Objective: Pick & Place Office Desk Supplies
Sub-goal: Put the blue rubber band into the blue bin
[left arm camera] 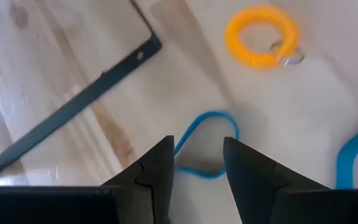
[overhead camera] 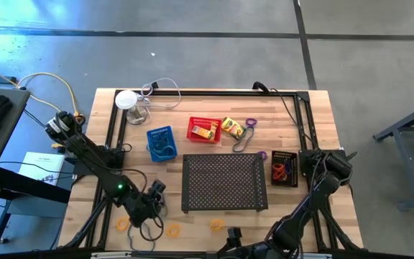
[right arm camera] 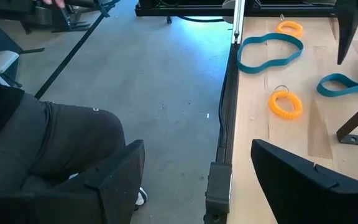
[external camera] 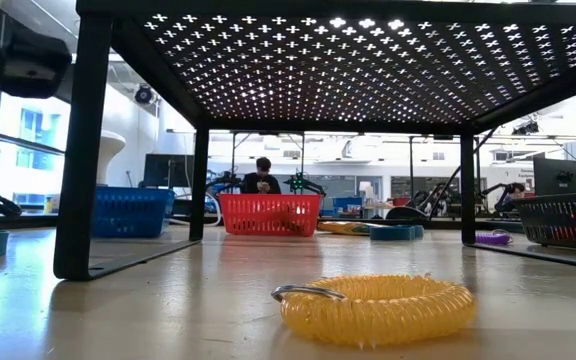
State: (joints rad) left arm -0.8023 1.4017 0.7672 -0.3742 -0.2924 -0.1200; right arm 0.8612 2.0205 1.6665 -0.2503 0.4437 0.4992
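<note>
My left gripper [overhead camera: 152, 207] hangs open over the table's near left part, to the left of the black tray's [overhead camera: 225, 182] near left corner. In its wrist view the fingers stand on either side of the end of a blue rubber-band loop [left arm camera: 205, 144] that lies flat on the wood; I see no touch. An orange coil band [left arm camera: 263, 37] lies just beyond. My right gripper [right arm camera: 197, 148] is open with nothing between its fingers, and it is at the near edge [overhead camera: 233, 236]. At the back stand a blue basket [overhead camera: 161, 142], a red basket [overhead camera: 204, 130] and a yellow crayon box [overhead camera: 232, 127].
A black basket [overhead camera: 284, 167] with red and orange bands stands right of the tray. Yellow coils [overhead camera: 172, 230] [overhead camera: 216, 225] lie near the front edge, one close to the low camera [external camera: 378, 305]. The tray's foot bar [left arm camera: 73, 106] runs beside my left gripper. A person's leg [right arm camera: 48, 143] shows beyond the table.
</note>
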